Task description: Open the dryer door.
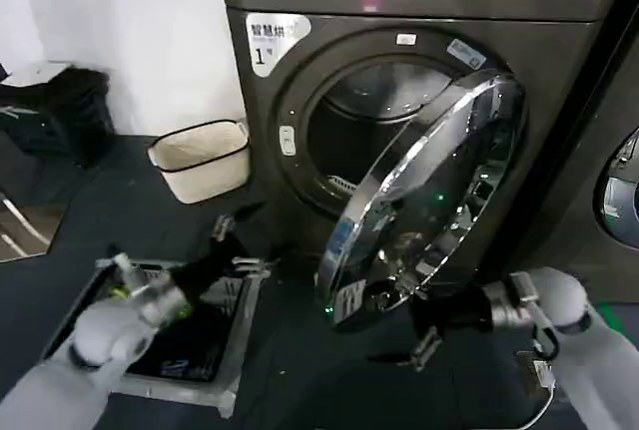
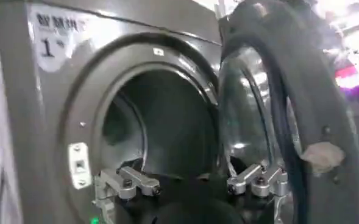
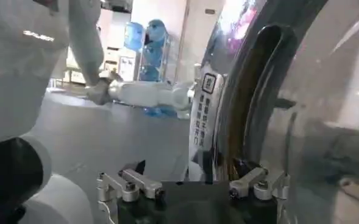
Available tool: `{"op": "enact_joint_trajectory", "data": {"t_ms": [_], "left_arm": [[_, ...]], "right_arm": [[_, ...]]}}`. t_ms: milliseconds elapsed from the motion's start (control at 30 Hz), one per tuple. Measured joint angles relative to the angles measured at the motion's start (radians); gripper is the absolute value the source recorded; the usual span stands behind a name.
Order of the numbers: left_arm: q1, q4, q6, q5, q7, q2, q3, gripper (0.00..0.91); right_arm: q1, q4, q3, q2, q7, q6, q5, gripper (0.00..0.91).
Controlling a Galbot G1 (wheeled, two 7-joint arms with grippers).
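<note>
Head view: both forearms fill the lower corners; the left gripper [image 1: 228, 242], fingers apart, hangs low centre-left, and the right gripper [image 1: 427, 335], also spread, sits under the dryer door [image 1: 424, 196], which stands half-open at centre-right. Left wrist view: the drum opening [image 2: 161, 125] lies exposed at centre. Right wrist view: the chrome rim [image 3: 231, 115] stands at right. Judgement: push the rim's free edge outward steadily.
</note>
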Motion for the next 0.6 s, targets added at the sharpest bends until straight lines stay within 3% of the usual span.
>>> {"op": "enact_joint_trajectory", "data": {"t_ms": [267,467,600], "left_arm": [[-0.18,0.112,-0.007,-0.006,0.029,-0.067,0.208,0.907],[-0.251,0.127,-0.005,-0.027,0.056,-0.124,0.293,0.907],[-0.276,0.14,-0.008,-0.019,0.08,-0.13,0.336,0.907]], "right_arm": [[-0.135,-0.03,0.188,-0.013,-0.006,0.017,0.004,0.907],[-0.199,-0.085,0.426,0.031,0.054,-0.003,-0.001,0.907],[-0.22,-0.111,0.597,0.073,0.123,0.026,-0.043,0.907]]}}
